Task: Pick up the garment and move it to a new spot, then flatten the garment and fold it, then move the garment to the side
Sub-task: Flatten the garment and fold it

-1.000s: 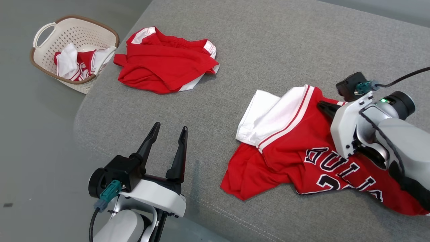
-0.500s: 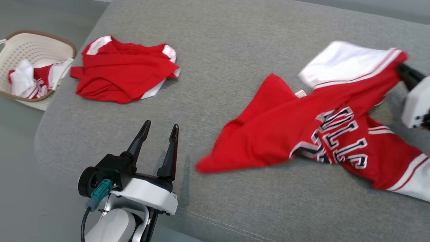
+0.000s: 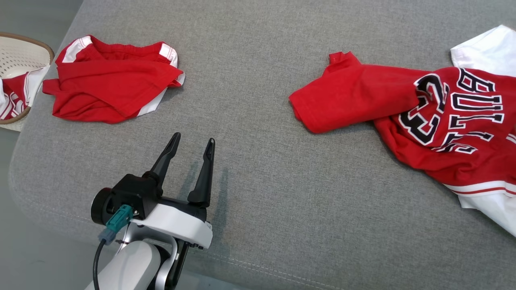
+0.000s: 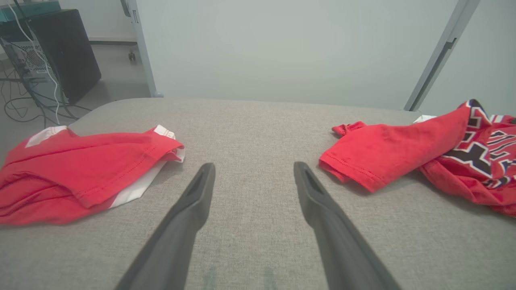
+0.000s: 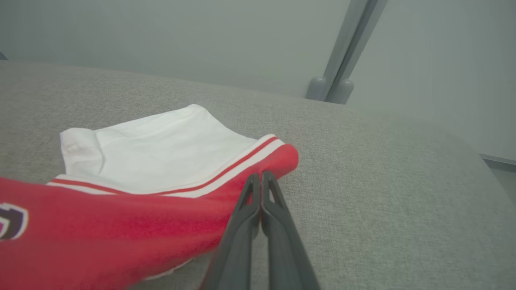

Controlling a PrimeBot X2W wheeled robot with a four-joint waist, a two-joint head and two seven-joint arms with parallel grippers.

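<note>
Grey cushion (image 3: 258, 225) is carrying 2 red garments: jersey (image 3: 363, 92) showing "23" & "BUL", plus heap (image 3: 109, 88). 1 basket (image 3: 18, 54) is sitting beside. L gripper (image 3: 193, 138) is gaping, empty; R gripper (image 5: 261, 176) is pinching jersey.

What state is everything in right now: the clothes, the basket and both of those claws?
lettered jersey: crumpled, unfolded, lying on the cushion, one edge pinched.
right gripper: shut on that edge.
left gripper: open, empty.
plain red garment: loosely bunched, lying untouched.
basket: holds clothes.
</note>
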